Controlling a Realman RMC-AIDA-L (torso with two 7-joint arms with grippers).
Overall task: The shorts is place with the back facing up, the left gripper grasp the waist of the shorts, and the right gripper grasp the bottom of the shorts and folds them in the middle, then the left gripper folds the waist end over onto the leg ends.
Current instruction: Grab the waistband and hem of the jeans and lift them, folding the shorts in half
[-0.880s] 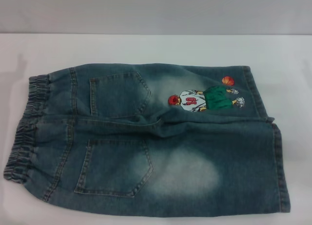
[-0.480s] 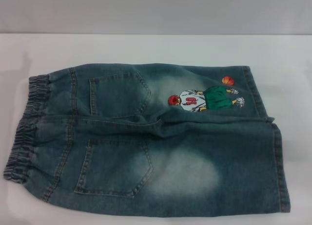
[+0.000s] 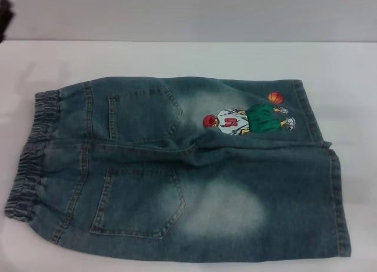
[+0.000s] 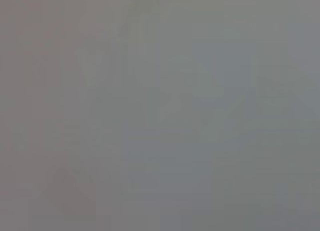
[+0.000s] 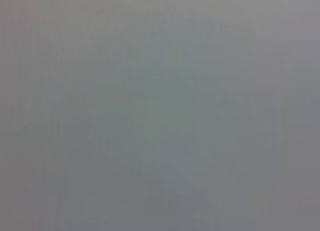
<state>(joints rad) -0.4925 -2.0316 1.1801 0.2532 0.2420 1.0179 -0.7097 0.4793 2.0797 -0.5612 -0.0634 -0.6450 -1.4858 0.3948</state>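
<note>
Currently I see the shorts [image 3: 182, 169] lying flat, back up, on the white desk [image 3: 188, 57], waist [image 3: 32, 154] at left, hems [image 3: 336, 189] at right, with a dark shape, perhaps the left pincer [image 3: 5, 19], at the far-left edge, its grip impossible to tell.

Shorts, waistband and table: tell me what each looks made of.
Shorts: blue denim, seemingly a faded wash, with pale patches, stitched seams and patch pockets. Waistband: the same denim gathered into ruffles, probably over elastic. Table: smooth, matte white surface; laminate or cloth cannot be told. The embroidery looks like coloured thread.
</note>
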